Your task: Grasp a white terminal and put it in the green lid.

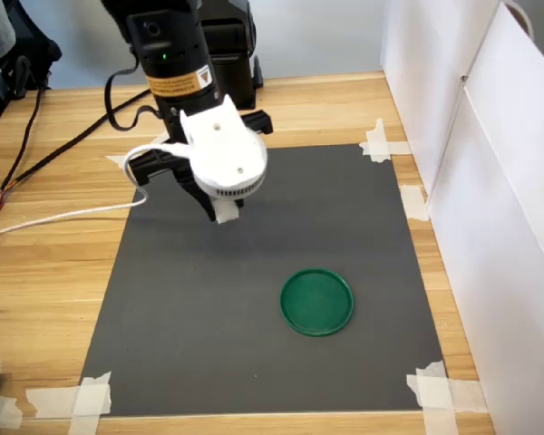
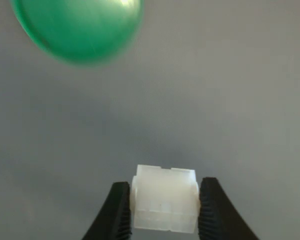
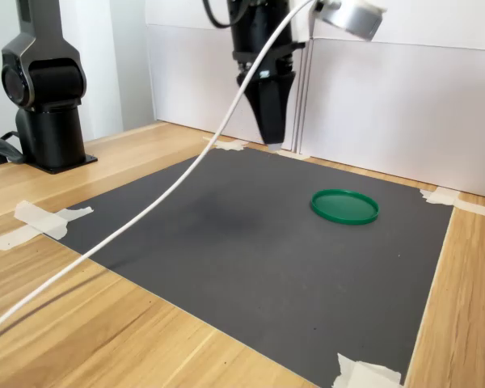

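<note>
The dark mat (image 1: 254, 299) is seen from high above in the first exterior view, and from low at table level in the second exterior view. Mat and green lid (image 3: 344, 206) are shared. The wrist view looks down closely.

Soft, even daylight throughout; the green lid (image 2: 77, 27) is blurred in the wrist view.

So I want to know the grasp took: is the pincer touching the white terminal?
Touching. In the wrist view the pincer has its two black fingers pressed against opposite sides of the white terminal, no gap showing on either side.
</note>
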Controlling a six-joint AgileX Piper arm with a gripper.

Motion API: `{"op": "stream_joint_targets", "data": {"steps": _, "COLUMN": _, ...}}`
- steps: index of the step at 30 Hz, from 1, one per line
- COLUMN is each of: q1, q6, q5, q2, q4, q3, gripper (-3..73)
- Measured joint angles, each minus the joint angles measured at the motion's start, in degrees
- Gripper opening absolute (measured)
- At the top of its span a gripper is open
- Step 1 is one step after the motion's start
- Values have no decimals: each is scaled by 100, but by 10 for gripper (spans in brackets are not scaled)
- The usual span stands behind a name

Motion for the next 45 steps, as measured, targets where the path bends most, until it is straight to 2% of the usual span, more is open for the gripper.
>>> {"op": "stream_joint_targets", "data": {"steps": 6, "q1": 606, "q6": 24, "q5": 336, "q2": 805, "q4": -4, "q3": -999, "gripper": 315}}
{"op": "stream_joint_targets", "data": {"steps": 12, "q1": 1027, "q6": 175, "q5": 374, "q2": 1671, "q4": -107, "q3": -1467, "gripper": 315}}
{"op": "stream_joint_targets", "data": {"steps": 22, "q1": 1072, "q6": 214, "q5": 264, "q2": 2300, "q4": -443, "q3": -1493, "gripper": 315}}
{"op": "stream_joint_targets", "data": {"steps": 31, "q1": 1072, "q6": 214, "q5": 221, "q2": 2327, "q4": -477, "q3": -1503, "gripper": 318}}
{"op": "stream_joint_targets", "data": {"steps": 39, "q1": 1072, "q6": 214, "q5": 67, "q2": 2314, "q4": -477, "q3": -1503, "gripper": 492}}
{"op": "stream_joint_targets", "data": {"steps": 45, "q1": 1072, "q6": 214, "q5": -22, "q2": 2051, "q4": -477, "q3": -1469, "gripper": 519}}
